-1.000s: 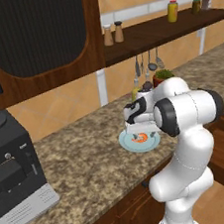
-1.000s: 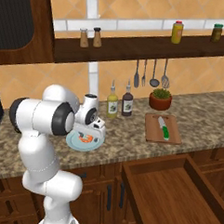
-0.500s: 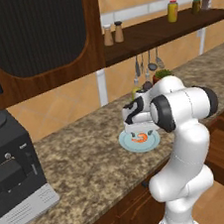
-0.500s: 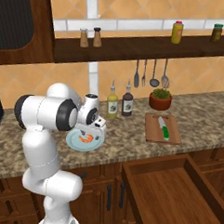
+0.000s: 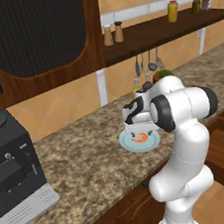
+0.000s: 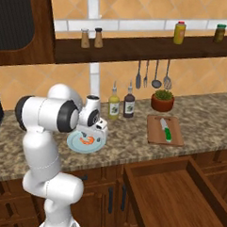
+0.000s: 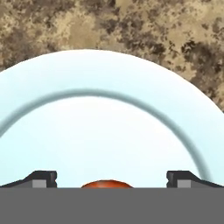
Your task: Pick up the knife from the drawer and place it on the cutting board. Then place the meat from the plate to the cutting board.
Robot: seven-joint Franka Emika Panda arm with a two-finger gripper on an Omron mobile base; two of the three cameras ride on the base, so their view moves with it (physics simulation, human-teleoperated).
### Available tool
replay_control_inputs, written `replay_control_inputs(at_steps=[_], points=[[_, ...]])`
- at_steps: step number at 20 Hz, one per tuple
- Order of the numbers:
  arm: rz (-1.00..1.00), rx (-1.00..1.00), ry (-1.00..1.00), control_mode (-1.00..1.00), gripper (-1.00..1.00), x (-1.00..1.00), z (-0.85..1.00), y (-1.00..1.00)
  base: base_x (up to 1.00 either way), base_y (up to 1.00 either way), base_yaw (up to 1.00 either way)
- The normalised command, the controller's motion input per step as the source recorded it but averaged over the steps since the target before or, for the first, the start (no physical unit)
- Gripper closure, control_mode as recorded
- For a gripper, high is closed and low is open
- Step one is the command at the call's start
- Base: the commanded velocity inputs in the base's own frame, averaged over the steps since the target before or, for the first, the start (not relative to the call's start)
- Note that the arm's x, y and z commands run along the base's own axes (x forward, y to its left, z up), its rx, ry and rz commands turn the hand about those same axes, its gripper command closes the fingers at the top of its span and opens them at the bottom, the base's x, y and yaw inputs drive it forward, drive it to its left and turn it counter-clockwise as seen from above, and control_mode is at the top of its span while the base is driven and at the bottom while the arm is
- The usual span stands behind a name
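the drawer (image 6: pixel 172 194) stands pulled out nearest the base, a wide shallow box of smooth dark-brown wood with a plain flat floor and straight raised walls. past its front edge runs the counter (image 6: pixel 133 140), speckled brown and tan stone with a straight front lip. on it, just in front of the arm, sits the plate (image 6: pixel 98 144), round, shallow and glossy light blue with a paler rim and a faint grey ring inside (image 7: pixel 109 78). the meat (image 6: pixel 87 140), a small curled orange-pink piece, lies near the plate's middle; from the hand camera only its rounded top (image 7: pixel 106 184) peeks up between the finger tips. the gripper (image 6: pixel 91 133) hangs low over the plate with its jaws spread wide, one tip on either side of the meat, gripping nothing. bare stone lies around the plate on all sides. well apart along the counter towards the robot's right lies the cutting board (image 6: pixel 157 132), a flat rectangular wooden slab, with the knife (image 6: pixel 167 132) resting on it, green handle towards the counter's front edge and pale blade pointing at the wall. behind, two bottles (image 6: pixel 121 102) and a round terracotta pot (image 6: pixel 162 101) of greenery stand against the tiled wall.
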Motion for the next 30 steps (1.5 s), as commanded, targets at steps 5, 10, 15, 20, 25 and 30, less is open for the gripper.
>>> replay_control_inputs(at_steps=[5, 10, 15, 20, 25, 30], points=[[0.0, 0.0, -0.06, -1.0, -1.0, -0.06, -0.11, 0.0, 0.0, 0.0, 0.0], [0.0, 0.0, -0.04, -1.0, -1.0, -0.16, -0.05, 0.0, 0.0, 0.0, 0.0], [0.0, 0.0, -0.01, -1.0, -1.0, -0.13, -0.05, 0.0, 0.0, 0.0, 0.0], [0.0, 0.0, 0.0, -1.0, -1.0, -0.08, -0.02, 0.0, 0.0, 0.0, 0.0], [0.0, 0.0, 0.0, -1.0, -1.0, -0.05, -0.02, 0.0, 0.0, 0.0, 0.0], [0.0, 0.0, 0.01, -1.0, 1.0, 0.0, -0.06, 0.0, 0.0, 0.0, 0.0]])
